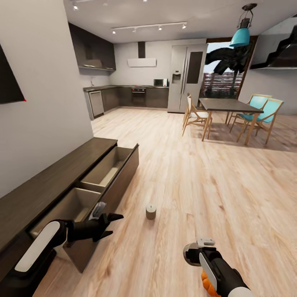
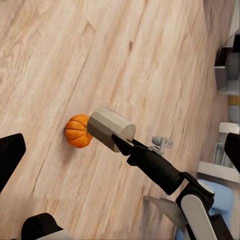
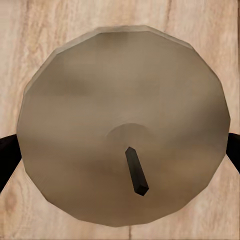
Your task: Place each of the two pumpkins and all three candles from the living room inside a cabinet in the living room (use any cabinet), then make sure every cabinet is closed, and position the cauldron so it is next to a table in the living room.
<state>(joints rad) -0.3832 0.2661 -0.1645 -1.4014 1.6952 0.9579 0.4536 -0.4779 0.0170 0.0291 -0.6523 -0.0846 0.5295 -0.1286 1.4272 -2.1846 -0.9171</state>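
The cabinet [image 1: 49,181] runs along the left wall with both drawers pulled out, showing pale insides. My left gripper [image 1: 114,225] is open in front of the near drawer [image 1: 68,206], its fingers [image 2: 10,157] empty. One candle [image 1: 151,211] stands on the floor just beyond it. Another candle [image 2: 111,128] [image 3: 120,125] is held in my right gripper [image 2: 124,144], which points down at its wick, fingers [image 3: 7,160] closed on its sides. A pumpkin [image 2: 76,131] [image 1: 207,284] sits on the floor beside that candle, partly hidden by my right arm. The cauldron is out of view.
A dining table [image 1: 229,105] with wooden chairs stands at the far right. The kitchen counters [image 1: 123,93] and a fridge [image 1: 187,76] line the back wall. Bare wooden floor [image 1: 198,177] lies between them and me.
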